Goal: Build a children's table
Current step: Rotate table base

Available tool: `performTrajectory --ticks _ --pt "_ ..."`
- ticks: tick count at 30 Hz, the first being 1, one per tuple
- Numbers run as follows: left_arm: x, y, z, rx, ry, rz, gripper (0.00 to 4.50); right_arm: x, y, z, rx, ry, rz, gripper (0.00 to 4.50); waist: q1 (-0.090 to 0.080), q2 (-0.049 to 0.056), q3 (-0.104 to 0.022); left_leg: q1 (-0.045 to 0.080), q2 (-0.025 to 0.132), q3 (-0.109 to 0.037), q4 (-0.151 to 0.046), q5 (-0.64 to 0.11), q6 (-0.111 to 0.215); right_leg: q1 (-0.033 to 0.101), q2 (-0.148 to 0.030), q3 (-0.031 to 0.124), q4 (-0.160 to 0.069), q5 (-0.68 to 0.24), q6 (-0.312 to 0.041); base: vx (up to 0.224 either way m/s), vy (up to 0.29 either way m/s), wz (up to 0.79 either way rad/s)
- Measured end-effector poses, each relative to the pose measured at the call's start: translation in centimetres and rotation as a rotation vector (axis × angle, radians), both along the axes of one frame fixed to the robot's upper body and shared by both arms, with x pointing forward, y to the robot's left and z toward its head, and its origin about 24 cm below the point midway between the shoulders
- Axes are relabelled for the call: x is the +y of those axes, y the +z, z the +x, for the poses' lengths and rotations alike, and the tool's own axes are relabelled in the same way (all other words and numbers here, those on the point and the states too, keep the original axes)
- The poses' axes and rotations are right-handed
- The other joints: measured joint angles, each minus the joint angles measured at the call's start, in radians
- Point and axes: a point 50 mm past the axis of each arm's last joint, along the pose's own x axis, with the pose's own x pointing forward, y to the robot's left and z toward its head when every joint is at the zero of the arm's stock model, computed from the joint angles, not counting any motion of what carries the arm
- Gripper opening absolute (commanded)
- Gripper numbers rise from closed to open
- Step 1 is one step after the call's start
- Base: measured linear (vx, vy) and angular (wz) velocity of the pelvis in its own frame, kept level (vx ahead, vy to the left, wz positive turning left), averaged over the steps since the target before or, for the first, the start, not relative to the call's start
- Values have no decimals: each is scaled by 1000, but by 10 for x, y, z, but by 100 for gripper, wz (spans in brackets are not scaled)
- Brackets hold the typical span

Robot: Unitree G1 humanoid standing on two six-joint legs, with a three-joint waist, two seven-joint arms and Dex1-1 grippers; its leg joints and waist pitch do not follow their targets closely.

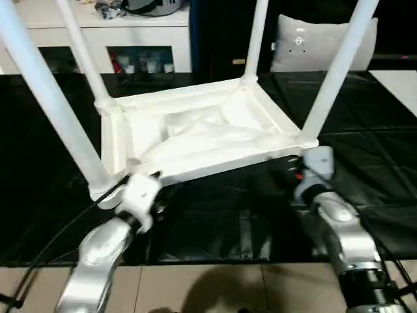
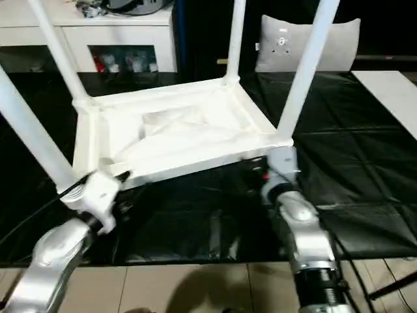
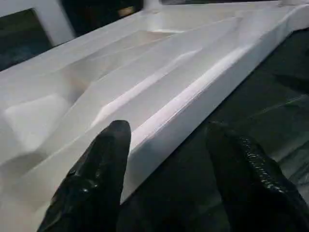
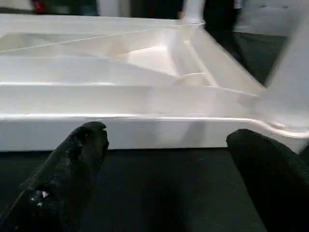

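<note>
Lying upturned just beyond both hands: tabletop (image 1: pixel 195 134); left hand (image 3: pixel 166 159), right hand (image 4: pixel 169 159) spread, empty.

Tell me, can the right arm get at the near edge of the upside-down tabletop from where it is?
Probably yes. The right gripper sits just short of the tabletop edge with its jaws open, and nothing lies between them.

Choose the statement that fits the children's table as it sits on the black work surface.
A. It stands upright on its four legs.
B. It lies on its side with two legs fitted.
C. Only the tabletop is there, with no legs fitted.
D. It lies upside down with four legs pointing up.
D: the tabletop rests with its ribbed underside facing up, and a white leg rises from each of its four corners.
</note>
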Motion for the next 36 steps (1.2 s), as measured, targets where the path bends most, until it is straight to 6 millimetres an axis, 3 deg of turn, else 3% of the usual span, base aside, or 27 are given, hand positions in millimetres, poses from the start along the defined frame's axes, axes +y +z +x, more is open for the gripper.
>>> performTrajectory --ticks 8,14,20,23,27,36 --pt "27 2 -22 -11 281 -36 352 9 -8 -6 40 64 2 450 2 -2 0 -2 0 -1 -1 0 0 1 0 0 -3 1 1 0 0 0" --pt "26 2 -40 4 383 -65 397 11 -8 -6 43 72 -4 450 3 -3 -1 -2 0 -1 -2 0 0 1 1 -1 -5 1 2 0 0 0" --pt "25 9 -42 -36 477 -88 445 11 -8 -6 43 79 -3 450 2 -3 -1 -1 0 -3 -2 0 0 4 2 -3 -9 1 3 0 0 0" --pt "29 11 -43 -47 526 -92 448 12 -9 -6 45 83 -3 450 -2 -3 -1 2 1 -5 -2 -1 1 9 3 -5 -15 2 3 0 0 0" --pt "41 20 -33 -90 543 -79 448 11 -9 -7 53 92 -6 450 -4 -4 -1 4 1 -6 -2 -1 1 13 3 -6 -16 2 4 0 0 0" --pt "70 40 13 -135 459 -23 448 1 -17 -5 98 40 -56 450 2 -7 -2 4 1 -7 -2 -1 1 13 3 -5 -15 2 4 0 0 0"
